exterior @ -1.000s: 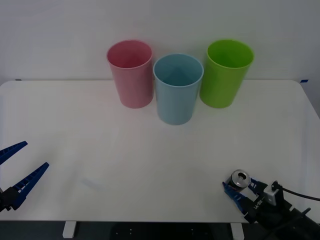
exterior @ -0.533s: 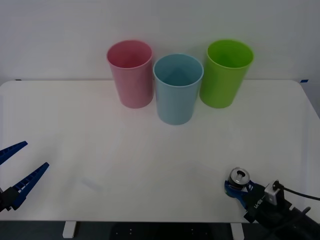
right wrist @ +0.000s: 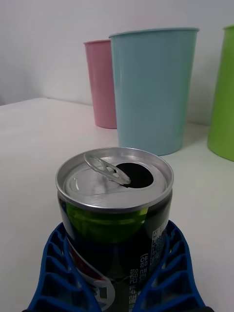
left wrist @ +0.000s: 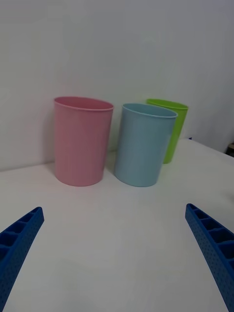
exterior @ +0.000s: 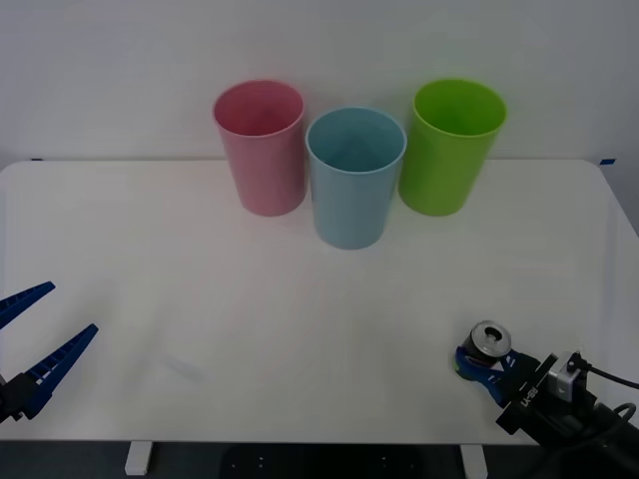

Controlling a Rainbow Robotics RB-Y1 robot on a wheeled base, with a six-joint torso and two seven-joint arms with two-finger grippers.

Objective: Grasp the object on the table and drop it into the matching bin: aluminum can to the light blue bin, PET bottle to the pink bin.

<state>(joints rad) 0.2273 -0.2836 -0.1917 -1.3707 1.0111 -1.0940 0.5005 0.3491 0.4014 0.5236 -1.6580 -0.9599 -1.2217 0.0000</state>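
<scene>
The aluminum can [right wrist: 115, 214] is held upright (silver top, tab hole open) just above the near right part of the table [exterior: 300, 299], pinched between the blue fingers [right wrist: 58, 273] of the right gripper [exterior: 483, 361]. Well beyond it stand the pink bin [exterior: 262, 146], the light blue bin [exterior: 353, 176] and a lime green bin [exterior: 451, 145] in a row; the left gripper [exterior: 38, 341] hovers at the near left edge, fingers spread wide.

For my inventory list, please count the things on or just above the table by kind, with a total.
Bins: 3, the pink bin, the light blue bin, the lime green bin
Cans: 1, the aluminum can
Total: 4
</scene>
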